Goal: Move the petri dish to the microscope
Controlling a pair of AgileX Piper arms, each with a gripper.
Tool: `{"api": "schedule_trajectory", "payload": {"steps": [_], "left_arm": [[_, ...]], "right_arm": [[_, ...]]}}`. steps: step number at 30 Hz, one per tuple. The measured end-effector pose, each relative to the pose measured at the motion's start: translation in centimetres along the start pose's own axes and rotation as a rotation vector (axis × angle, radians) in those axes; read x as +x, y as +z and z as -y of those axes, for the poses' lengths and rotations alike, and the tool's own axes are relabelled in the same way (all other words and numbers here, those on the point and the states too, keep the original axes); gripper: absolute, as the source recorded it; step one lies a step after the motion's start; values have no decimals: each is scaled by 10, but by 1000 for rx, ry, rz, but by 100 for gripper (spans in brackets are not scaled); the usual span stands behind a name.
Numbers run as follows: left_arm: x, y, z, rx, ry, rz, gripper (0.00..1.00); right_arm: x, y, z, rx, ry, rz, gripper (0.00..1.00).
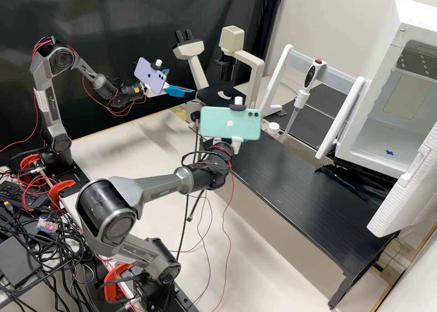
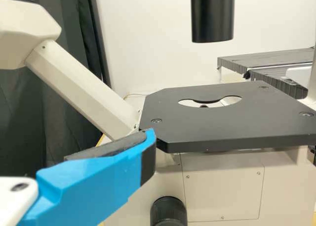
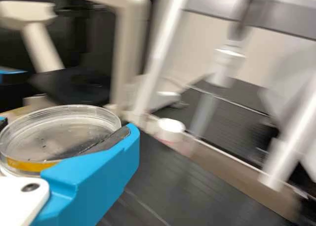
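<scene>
In the high view, my left gripper stands at the near left side of the microscope, its blue fingers apart. The left wrist view has this gripper beside the black stage, which bears no dish. My right gripper, mostly behind the green phone in the high view, is over the black raised shelf. In the right wrist view, the right gripper is shut on the round clear petri dish, a finger on either side. The dish has a yellow band and is held roughly level, apart from the microscope.
The black shelf runs towards the open white incubator. A pipette hangs on a white stand, near a small white-capped bottle. Loose cables lie at the left, and the microscope's black cylinder hangs over the stage.
</scene>
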Motion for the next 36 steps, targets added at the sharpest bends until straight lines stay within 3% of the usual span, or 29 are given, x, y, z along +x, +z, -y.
{"api": "schedule_trajectory", "payload": {"steps": [5,9,17,25,30,31,36], "left_arm": [[0,0,0,0,0,0,100],[0,0,0,0,0,0,100],[0,0,0,0,0,0,100],[0,0,0,0,0,0,100],[0,0,0,0,0,0,100],[0,0,0,0,0,0,100],[0,0,0,0,0,0,100]], "right_arm": [[29,-37,14,-54,-82,-48,0],[56,-59,21,-78,-115,-29,0],[112,-85,26,-44,-107,71,0],[164,-97,29,-17,16,187,0],[185,-91,41,-13,130,222,0],[187,-91,43,-26,141,220,0],[208,-83,52,29,278,185,0]]}}
